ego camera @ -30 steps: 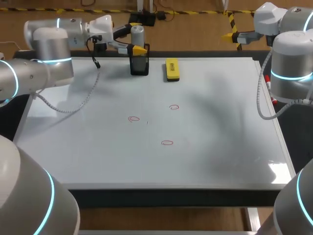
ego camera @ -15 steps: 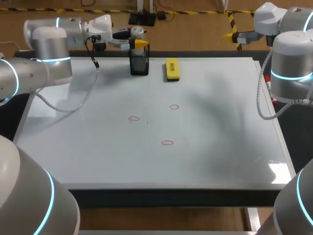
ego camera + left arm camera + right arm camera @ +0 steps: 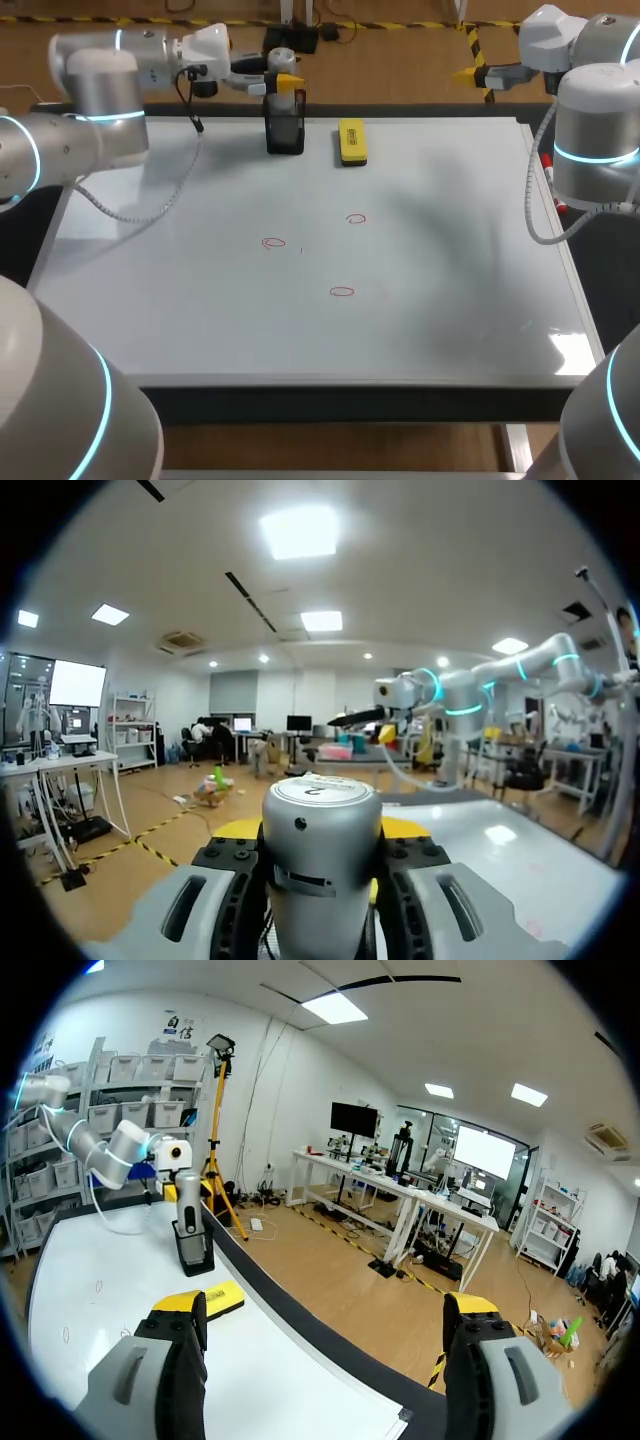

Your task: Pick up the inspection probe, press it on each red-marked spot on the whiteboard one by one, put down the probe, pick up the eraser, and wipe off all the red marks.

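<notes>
Barely begun: the left claw (image 3: 320,830) is clamped on the inspection probe (image 3: 281,62), still standing in its black holder (image 3: 285,133) at the far edge of the whiteboard (image 3: 450,300). The three red marks (image 3: 342,292) look neither pressed nor wiped, the eraser (image 3: 352,141) lies untouched beside the holder, and the right claw (image 3: 325,1310) hangs with fingers apart, empty

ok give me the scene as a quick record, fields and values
left pincer: shut on probe, still in the black holder
right pincer: open, holding nothing
eraser: yellow, flat on whiteboard, beside the black holder
red marks: three, mid-board, none wiped
</notes>
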Robot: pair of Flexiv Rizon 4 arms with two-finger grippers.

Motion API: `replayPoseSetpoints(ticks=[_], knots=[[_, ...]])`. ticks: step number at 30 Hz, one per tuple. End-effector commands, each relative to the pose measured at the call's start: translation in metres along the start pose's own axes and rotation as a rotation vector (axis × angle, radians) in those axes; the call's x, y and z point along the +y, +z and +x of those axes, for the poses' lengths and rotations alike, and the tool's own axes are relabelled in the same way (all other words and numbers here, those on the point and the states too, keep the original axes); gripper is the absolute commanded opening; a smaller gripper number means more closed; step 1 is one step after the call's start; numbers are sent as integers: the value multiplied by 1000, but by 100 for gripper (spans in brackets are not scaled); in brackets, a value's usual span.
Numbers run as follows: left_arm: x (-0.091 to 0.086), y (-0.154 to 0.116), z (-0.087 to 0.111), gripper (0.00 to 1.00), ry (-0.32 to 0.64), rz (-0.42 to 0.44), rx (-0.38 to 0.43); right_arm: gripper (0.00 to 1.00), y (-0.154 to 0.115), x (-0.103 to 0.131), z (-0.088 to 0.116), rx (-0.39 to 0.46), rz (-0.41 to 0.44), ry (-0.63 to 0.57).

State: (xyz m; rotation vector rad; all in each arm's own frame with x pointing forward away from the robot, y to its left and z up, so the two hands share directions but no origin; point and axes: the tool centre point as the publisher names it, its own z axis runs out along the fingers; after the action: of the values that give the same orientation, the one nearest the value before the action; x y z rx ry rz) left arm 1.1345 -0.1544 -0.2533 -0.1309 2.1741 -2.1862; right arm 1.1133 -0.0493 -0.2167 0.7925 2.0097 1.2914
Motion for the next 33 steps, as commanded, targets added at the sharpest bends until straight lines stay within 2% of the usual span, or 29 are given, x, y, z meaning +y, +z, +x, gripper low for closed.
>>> replayPoseSetpoints(ticks=[1, 21, 33], knots=[[-9, 0, -1, 0, -3, -12, -9, 100, 0, 0, -1, 1, 1, 0], [-44, -5, -2, 0, 8, -1, -42, 100, 0, 0, -1, 1, 1, 0], [-65, -4, -5, 0, 20, 40, -48, 100, 0, 0, -1, 1, 1, 0]])
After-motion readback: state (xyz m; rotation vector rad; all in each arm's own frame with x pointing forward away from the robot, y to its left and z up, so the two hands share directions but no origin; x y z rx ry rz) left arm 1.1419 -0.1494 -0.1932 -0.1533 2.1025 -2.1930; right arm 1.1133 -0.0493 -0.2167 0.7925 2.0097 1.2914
